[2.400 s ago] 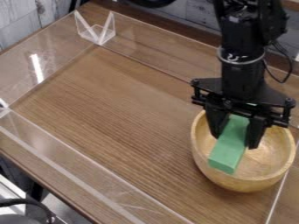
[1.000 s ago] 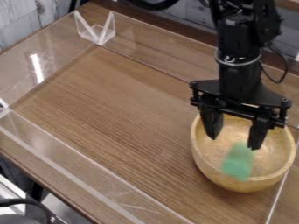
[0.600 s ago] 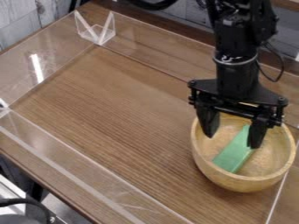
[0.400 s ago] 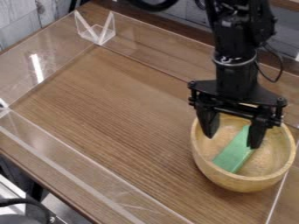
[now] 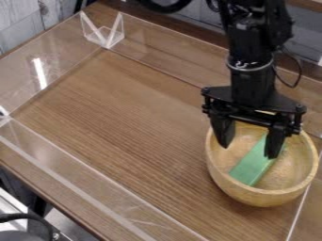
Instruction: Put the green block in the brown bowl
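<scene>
Green block (image 5: 253, 167) lay inside the brown bowl (image 5: 229, 184), under a wide-open gripper (image 5: 250, 143).
The gripper's two fingers stood apart above the bowl, holding nothing; the right finger hid the block's far end, and the bowl's rim lay just inside the picture's right edge.

The scene is evenly and fairly brightly lit. White glare streaks are seen on the clear panels (image 5: 51, 71) at the left and far edges. The counter (image 5: 120, 113) is rendered with a soft sheen, and only a faint shadow is cast beside the brown bowl (image 5: 227, 184). The picture is small and slightly soft; fine detail is lost.
</scene>
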You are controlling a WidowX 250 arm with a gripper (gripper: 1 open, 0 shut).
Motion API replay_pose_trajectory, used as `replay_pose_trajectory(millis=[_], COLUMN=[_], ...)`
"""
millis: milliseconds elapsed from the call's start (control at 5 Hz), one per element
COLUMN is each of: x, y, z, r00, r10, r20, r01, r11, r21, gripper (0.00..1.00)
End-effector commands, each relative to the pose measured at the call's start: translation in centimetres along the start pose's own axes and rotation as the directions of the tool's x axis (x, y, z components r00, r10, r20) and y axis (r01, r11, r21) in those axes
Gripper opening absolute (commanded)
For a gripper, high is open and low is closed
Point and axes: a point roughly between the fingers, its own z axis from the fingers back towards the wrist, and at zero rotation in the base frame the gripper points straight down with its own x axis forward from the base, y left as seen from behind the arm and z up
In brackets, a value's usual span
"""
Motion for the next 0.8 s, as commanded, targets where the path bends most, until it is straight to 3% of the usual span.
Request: replay_pose_trajectory(millis=[0,600], x=[1.14,1.59], y=[-0.13,0.12], z=[1.15,0.86], r00=[0.999,0.998], r10=[0.002,0.007], r20=[0.055,0.059], r01=[-0.001,-0.005], r11=[1.0,0.999], r21=[-0.022,-0.033], gripper=[1.0,1.0])
